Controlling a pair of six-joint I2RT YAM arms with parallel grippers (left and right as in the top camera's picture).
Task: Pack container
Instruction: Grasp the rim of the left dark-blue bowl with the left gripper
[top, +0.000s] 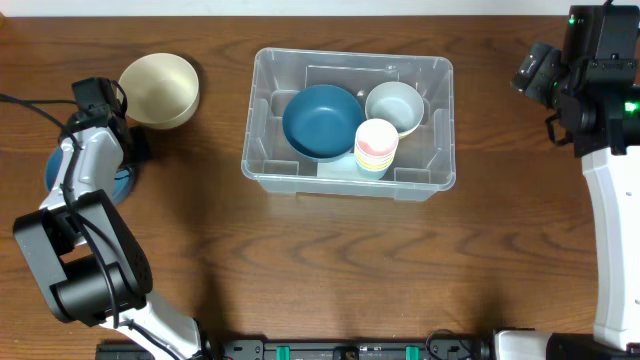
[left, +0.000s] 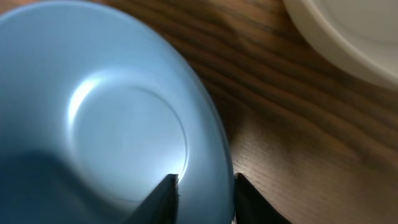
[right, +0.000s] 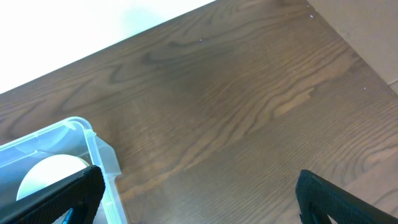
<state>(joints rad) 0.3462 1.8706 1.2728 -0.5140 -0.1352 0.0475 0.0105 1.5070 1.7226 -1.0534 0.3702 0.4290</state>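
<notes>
Four bowls are showing on the table (top: 500, 250). Two are sitting inside the container (top: 300, 185), which is standing mid-table, nearer the far edge: a dark blue bowl (top: 322, 121) and a pale bowl (top: 393, 106). One stack of cups (top: 376, 146) is standing just beside them; how many cups it holds is hard to tell. A cream bowl (top: 160, 90) is sitting toward the far left corner. The light blue bowl (left: 112, 124), by the left edge, is lying mostly hidden overhead under the left arm — the left gripper (left: 205, 180) is closing around its rim with narrow jaws. The right gripper (right: 199, 176) is hanging wide apart, holding nothing, near the far right corner.
</notes>
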